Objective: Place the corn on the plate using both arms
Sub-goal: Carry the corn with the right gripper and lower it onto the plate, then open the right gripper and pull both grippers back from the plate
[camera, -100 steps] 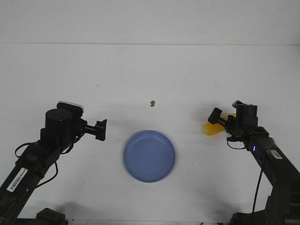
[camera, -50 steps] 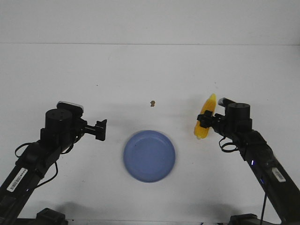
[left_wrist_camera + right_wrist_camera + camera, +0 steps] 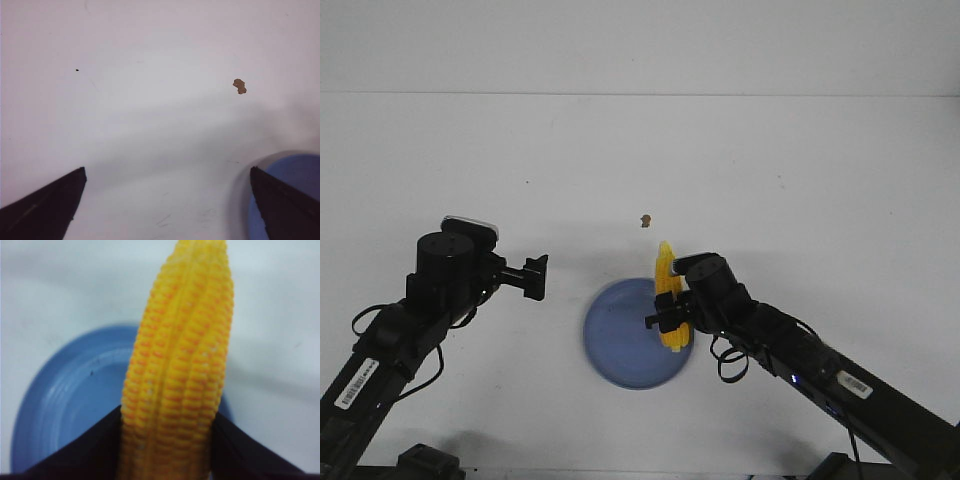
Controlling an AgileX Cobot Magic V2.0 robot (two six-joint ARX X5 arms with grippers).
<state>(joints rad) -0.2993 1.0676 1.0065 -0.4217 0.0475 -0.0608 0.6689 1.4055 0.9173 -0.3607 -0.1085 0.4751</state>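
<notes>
My right gripper (image 3: 670,316) is shut on the yellow corn (image 3: 669,292) and holds it above the right side of the blue plate (image 3: 625,340), the pointed end toward the back. In the right wrist view the corn (image 3: 180,365) fills the middle between the black fingers (image 3: 85,450), with the plate (image 3: 65,400) under it. My left gripper (image 3: 533,277) is open and empty, left of the plate. In the left wrist view the gripper (image 3: 167,172) has its fingers wide apart over bare table, with the plate's edge (image 3: 300,167) beside one finger.
A small brown crumb (image 3: 645,220) lies on the white table behind the plate; it also shows in the left wrist view (image 3: 239,86). The table's back edge (image 3: 640,95) meets a white wall.
My right arm has carried the corn leftward from the right side of the table to above the plate's right side. The left arm has not moved.
</notes>
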